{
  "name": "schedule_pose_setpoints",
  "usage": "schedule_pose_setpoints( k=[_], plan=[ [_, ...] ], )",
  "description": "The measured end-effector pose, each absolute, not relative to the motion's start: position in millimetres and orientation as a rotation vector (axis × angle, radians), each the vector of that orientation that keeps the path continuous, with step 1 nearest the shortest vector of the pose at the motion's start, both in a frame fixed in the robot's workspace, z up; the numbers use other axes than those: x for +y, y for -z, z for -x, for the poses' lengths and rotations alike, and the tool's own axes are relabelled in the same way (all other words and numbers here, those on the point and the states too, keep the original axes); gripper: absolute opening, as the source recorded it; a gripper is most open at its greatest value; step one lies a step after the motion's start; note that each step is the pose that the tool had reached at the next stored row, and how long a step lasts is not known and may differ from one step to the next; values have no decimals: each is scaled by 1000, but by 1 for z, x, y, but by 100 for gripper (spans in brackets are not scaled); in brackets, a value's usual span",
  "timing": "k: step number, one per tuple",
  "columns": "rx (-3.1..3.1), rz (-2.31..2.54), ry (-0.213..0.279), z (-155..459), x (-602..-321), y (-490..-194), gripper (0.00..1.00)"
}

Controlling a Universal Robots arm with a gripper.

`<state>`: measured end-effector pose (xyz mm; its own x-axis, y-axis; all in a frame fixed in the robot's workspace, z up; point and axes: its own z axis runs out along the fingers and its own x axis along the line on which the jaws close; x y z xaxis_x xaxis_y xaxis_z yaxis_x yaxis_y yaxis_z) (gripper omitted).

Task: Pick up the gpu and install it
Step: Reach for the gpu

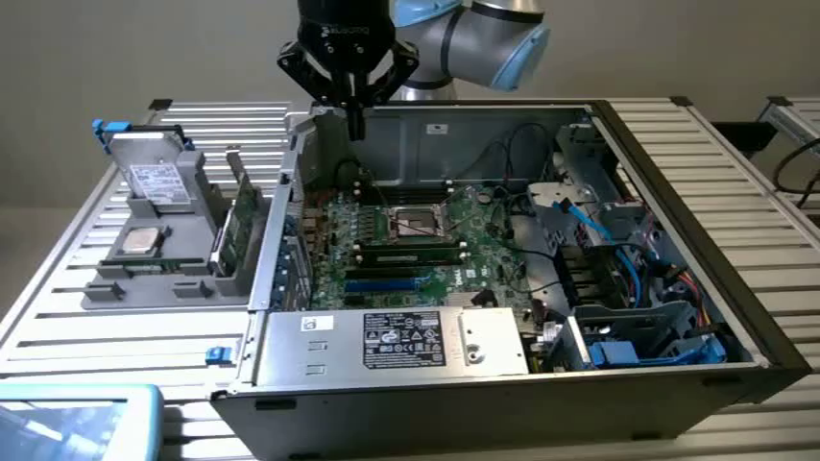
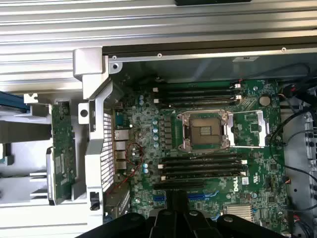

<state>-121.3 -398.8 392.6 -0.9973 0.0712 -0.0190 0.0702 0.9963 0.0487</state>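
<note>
One gpu (image 1: 240, 226) on edge, lengthwise along case (image 1: 276, 264)

You get soft, even light in the exterior view: the slatted counter (image 1: 717, 163) reads pale and bright, the case (image 1: 513, 423) dark along its front wall. In the wrist view the motherboard (image 2: 208, 163) looks dimmer, bluish, shadowed near the walls; the gripper (image 2: 176, 218) is a black silhouette.

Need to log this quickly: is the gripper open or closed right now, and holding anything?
Gripper: closed, holding nothing, above the open computer case; the gpu stands in the gray rack beside the case.
</note>
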Motion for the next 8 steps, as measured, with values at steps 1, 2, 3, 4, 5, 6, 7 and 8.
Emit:
schedule_pose_setpoints(
  k=[1, 2, 3, 4, 5, 6, 7, 8],
  plan=[
    [3118, -110, -75, 121, -399, -393, 12],
    [3118, -110, -75, 121, -399, -393, 12],
    [3118, -110, -75, 121, -399, -393, 12],
    [3118, -110, -75, 121, -399, -393, 12],
    [3118, -110, -75, 121, -399, -393, 12],
    [3118, -110, -75, 121, -399, -393, 12],
    [3118, -110, -75, 121, -399, -393, 12],
    [3118, -110, -75, 121, -399, -393, 12]
  ],
)
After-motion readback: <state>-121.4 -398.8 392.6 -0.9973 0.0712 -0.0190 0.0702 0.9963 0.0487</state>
